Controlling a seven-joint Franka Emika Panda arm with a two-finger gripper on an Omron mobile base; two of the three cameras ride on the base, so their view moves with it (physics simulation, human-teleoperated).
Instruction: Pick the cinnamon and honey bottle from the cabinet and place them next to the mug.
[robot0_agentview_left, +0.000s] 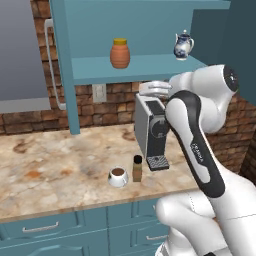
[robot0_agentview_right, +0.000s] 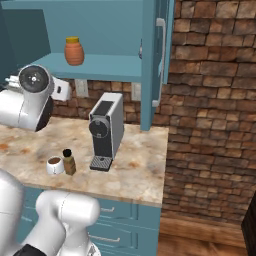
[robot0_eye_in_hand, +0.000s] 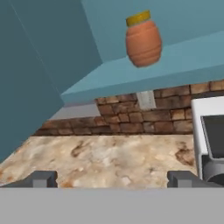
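Brown cinnamon (robot0_agentview_left: 137, 168) stands beside mug (robot0_agentview_left: 118, 176); honey bottle (robot0_agentview_left: 120, 53) shelved

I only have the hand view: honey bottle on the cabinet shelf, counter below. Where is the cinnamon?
Observer: The cinnamon stands upright on the counter, close beside the mug, between it and the coffee machine.
Operator: Is anything else on the shelf with the honey bottle?
Observer: Yes, a blue-and-white teapot stands toward the shelf's other end, well apart from the honey bottle.
Operator: Is the mug empty?
Observer: No, there is dark brown liquid in it.
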